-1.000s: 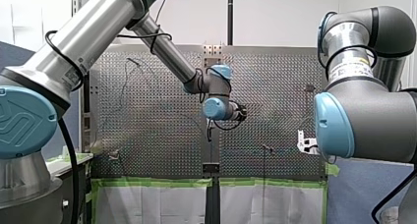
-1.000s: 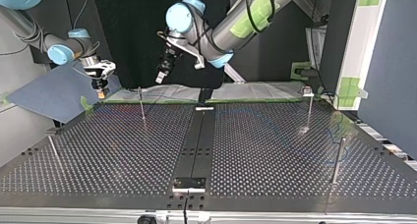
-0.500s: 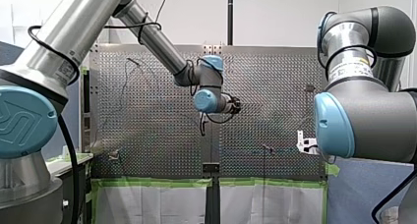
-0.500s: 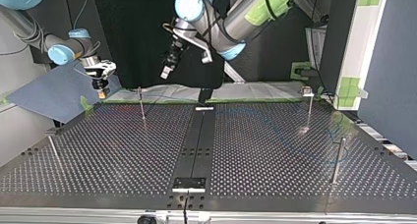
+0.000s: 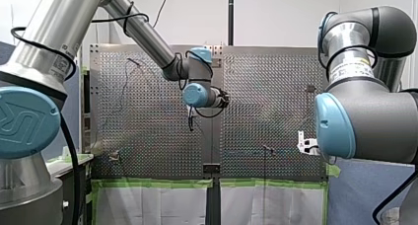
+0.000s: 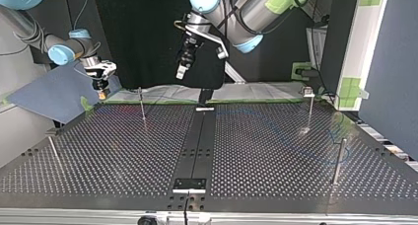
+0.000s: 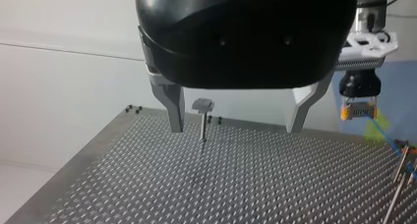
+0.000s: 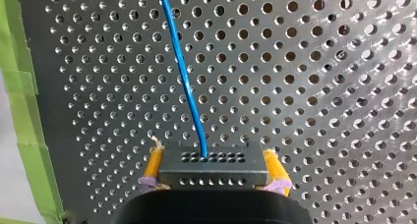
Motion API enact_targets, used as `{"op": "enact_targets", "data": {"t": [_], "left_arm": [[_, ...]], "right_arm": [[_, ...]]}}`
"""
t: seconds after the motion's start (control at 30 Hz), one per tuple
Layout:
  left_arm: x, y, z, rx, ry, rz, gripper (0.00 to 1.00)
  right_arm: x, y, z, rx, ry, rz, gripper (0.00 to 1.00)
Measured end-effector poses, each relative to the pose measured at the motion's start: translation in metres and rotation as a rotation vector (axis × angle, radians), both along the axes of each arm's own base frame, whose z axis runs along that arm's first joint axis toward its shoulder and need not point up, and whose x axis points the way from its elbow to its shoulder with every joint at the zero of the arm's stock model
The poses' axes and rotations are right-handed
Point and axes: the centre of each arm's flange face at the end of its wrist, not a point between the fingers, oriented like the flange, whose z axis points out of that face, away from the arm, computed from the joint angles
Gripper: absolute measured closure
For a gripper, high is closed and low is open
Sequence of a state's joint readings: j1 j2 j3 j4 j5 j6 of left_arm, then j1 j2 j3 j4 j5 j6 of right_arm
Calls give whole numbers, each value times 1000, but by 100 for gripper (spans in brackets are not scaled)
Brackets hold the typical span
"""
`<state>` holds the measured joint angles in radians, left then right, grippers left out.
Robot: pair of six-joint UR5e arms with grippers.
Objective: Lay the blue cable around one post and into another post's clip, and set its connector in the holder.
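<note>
My right gripper point(image 8: 214, 164) clamps the connector point(image 8: 212, 174), blue cable point(image 8: 184, 71) leading ahead.

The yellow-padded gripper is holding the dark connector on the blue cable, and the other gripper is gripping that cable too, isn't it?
Not quite. My left gripper holds nothing: the left wrist view shows its fingers open, no cable between them. My right gripper does hold the dark connector on the blue cable.
</note>
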<state>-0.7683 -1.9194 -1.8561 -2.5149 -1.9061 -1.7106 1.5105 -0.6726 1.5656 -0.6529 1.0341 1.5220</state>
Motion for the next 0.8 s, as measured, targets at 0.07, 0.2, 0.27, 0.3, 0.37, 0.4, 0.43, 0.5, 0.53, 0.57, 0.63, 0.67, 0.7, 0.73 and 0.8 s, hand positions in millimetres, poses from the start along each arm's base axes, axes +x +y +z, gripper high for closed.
{"op": "enact_targets", "data": {"t": [0.07,0.2,0.27,0.3,0.37,0.4,0.43,0.5,0.53,0.57,0.63,0.67,0.7,0.73,0.8], "left_arm": [[-1,7,1,-3,-5,11,0],[-3,19,-6,2,1,27,0],[-1,26,-11,3,4,38,0],[-1,28,-13,3,4,43,0],[1,35,-18,4,6,50,0],[2,38,-20,3,6,52,0],[4,41,-23,2,7,54,0],[6,47,-27,1,8,55,0],[8,51,-30,1,8,55,0],[9,54,-32,1,7,56,0],[12,62,-37,2,7,56,0],[13,66,-39,2,6,56,0],[14,69,-41,3,6,56,0],[15,74,-45,4,6,56,0],[17,81,-49,3,6,61,0]], "right_arm": [[1,0,0,0,0,1,100],[1,0,0,0,0,2,100],[1,0,0,1,0,2,100],[2,0,0,1,0,2,100],[2,1,0,1,0,3,100],[2,0,0,0,0,3,100],[2,0,0,0,0,3,100],[2,1,0,0,0,4,100],[2,1,0,0,0,4,100],[3,1,0,0,0,4,100],[3,1,0,0,0,5,100],[4,1,0,0,0,6,100],[4,1,0,-1,0,6,100],[4,1,0,-1,0,7,100],[5,1,0,0,0,7,100]]}}
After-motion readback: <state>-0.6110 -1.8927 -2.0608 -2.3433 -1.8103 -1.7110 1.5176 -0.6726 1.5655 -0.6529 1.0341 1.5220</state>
